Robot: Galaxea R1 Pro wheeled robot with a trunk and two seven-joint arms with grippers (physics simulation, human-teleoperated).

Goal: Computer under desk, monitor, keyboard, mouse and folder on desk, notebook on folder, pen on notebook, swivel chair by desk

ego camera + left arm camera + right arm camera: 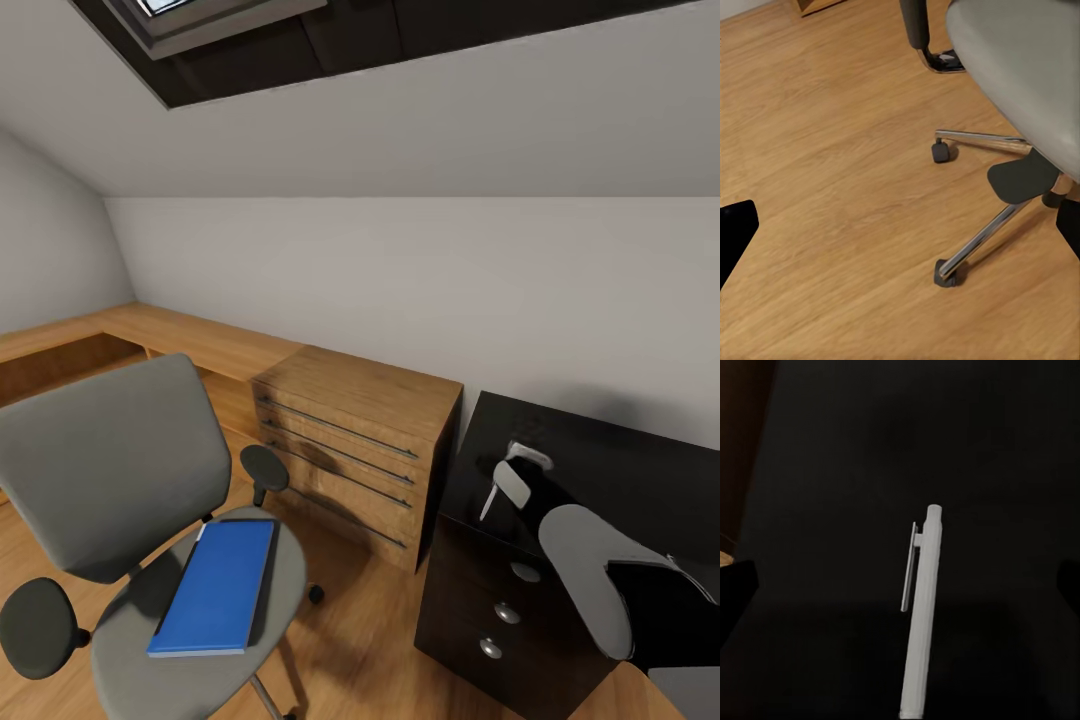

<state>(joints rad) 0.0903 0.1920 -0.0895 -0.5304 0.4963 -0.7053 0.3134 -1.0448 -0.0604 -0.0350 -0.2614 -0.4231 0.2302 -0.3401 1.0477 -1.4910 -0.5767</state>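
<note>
Folder [216,588] lies flat on the chair [110,470] seat beside the desk [600,470]. Right wrist view shows a pen [922,615] on the black top; left wrist view, the chrome base [979,240]. Both grippers look open.

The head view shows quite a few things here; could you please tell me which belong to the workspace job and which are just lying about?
Part of the job:
- blue folder, lying on the swivel chair seat
- black desk with its drawer unit
- white pen, over the dark desk top

Just there:
- wooden dresser beside the desk
- low wooden shelf along the wall
- skylight
</note>
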